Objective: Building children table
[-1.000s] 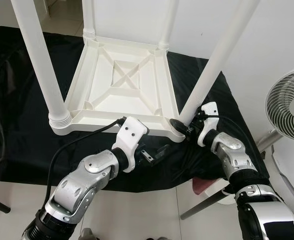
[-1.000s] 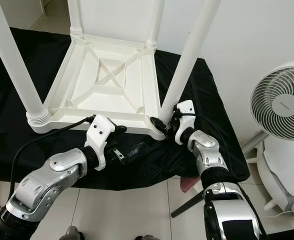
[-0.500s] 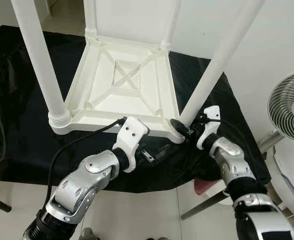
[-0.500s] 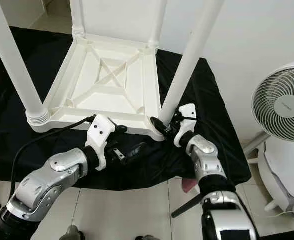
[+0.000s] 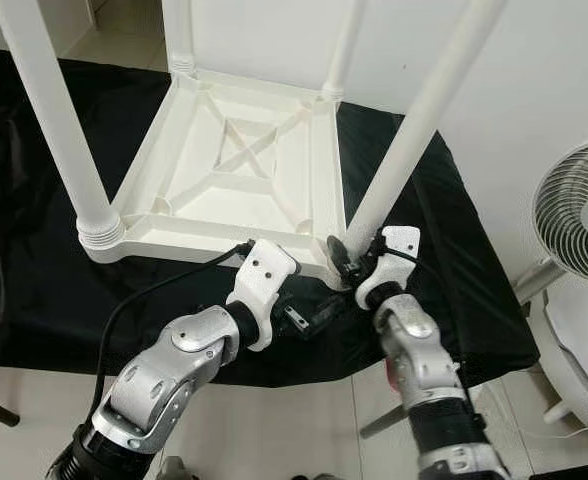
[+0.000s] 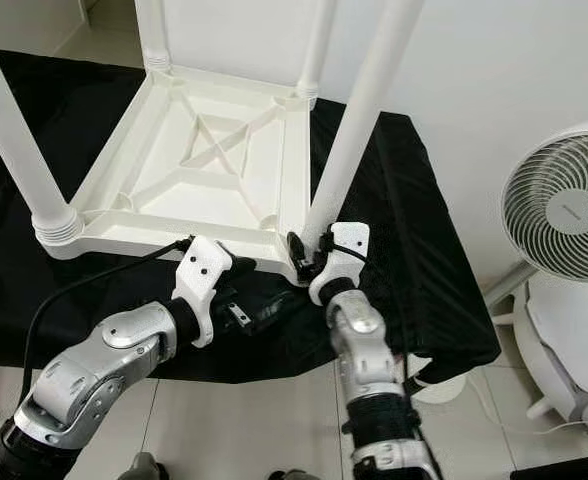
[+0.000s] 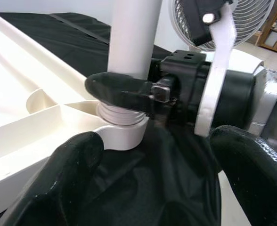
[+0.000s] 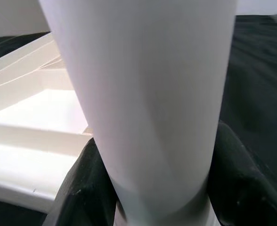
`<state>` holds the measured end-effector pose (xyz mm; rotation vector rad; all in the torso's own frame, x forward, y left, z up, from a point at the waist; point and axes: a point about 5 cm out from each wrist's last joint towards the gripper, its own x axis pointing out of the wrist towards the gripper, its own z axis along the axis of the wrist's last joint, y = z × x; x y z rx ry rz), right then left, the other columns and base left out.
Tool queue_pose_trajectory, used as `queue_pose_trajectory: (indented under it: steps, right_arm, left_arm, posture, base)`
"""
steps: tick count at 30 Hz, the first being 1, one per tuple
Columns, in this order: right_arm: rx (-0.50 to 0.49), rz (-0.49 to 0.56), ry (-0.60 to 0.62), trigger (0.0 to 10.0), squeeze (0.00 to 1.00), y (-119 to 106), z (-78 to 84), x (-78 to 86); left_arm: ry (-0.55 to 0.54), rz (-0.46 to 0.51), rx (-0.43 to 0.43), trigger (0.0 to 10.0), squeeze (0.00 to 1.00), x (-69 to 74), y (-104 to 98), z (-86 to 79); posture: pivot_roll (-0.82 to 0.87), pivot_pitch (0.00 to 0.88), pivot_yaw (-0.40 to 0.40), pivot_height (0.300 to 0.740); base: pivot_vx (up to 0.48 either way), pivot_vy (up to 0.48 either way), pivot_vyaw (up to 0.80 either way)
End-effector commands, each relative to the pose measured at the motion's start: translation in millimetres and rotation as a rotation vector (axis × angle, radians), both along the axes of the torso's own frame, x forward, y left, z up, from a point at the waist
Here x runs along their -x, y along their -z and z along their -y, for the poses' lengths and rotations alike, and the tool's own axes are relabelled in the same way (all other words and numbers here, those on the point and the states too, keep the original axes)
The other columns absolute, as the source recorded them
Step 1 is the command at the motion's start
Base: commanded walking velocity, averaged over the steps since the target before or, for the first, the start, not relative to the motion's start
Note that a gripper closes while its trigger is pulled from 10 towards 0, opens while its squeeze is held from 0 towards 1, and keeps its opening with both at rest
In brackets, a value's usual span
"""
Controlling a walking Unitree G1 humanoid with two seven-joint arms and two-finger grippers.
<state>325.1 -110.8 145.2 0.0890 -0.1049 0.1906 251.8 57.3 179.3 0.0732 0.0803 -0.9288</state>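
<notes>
A white children's table [image 5: 234,165] lies upside down on a black cloth [image 5: 34,280], its legs pointing up. My right gripper [image 5: 346,258] is shut on the base of the near right leg [image 5: 414,130], just above its threaded collar. In the right wrist view the leg [image 8: 143,94] sits between both fingers [image 8: 84,188]. My left gripper [image 5: 309,312] hovers open over the cloth, just in front of that same corner. In the left wrist view its fingers [image 7: 58,183] stand wide apart, facing the held leg [image 7: 134,33], with nothing between them.
A white standing fan [image 5: 574,225] is at the right, beyond the cloth's edge. A black cable [image 5: 144,290] runs from my left wrist across the cloth. Pale tiled floor [image 5: 294,430] lies in front of the cloth.
The table's near edge has shifted a little to the left. My right forearm has swung left, still shut on the leg. The left gripper has hardly moved.
</notes>
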Motion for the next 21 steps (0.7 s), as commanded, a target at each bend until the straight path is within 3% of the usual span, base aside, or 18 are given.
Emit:
queue_pose_trajectory:
  steps: [1, 4, 11, 12, 18, 21]
  right_arm:
    - [-0.007, -0.082, 0.084, 10.0, 0.0, 15.2, 9.2, 2.7]
    - [-0.019, -0.099, 0.224, 10.0, 0.0, 17.4, 16.4, 8.8]
    - [-0.006, -0.125, 0.271, 10.0, 0.0, 15.2, 14.4, 19.6]
    - [-0.014, -0.128, 0.27, 10.0, 1.0, 13.6, 13.6, 21.4]
    - [-0.062, -0.088, 0.201, 10.0, 1.0, 5.6, 12.3, 22.8]
    - [-0.036, -0.068, 0.141, 10.0, 1.0, 2.0, 17.3, 21.1]
  left_arm:
    - [0.057, -0.002, -0.005, 10.0, 0.0, 4.1, 0.3, 4.3]
    - [0.054, -0.002, -0.005, 10.0, 0.0, 3.9, 1.5, 4.2]
    - [0.053, -0.001, -0.01, 10.0, 0.0, 3.9, 3.1, 3.8]
    - [0.053, 0.001, -0.012, 10.0, 0.0, 3.8, 3.2, 4.0]
    - [0.054, 0.004, -0.013, 10.0, 0.0, 3.9, 3.2, 4.3]
    - [0.058, 0.003, -0.015, 10.0, 0.0, 4.2, 3.8, 4.5]
  posture:
    - [0.1, 0.107, -0.125, 0.74]
    - [0.11, 0.095, -0.138, 0.74]
    - [0.11, 0.084, -0.14, 0.74]
    - [0.11, 0.08, -0.142, 0.74]
    - [0.11, 0.068, -0.144, 0.74]
    - [0.11, 0.065, -0.144, 0.74]
  base:
    - [0.0, 0.0, 0.0]
    - [0.0, 0.0, 0.0]
    - [0.0, 0.0, 0.0]
    - [0.0, 0.0, 0.0]
    - [0.0, 0.0, 0.0]
    - [0.0, 0.0, 0.0]
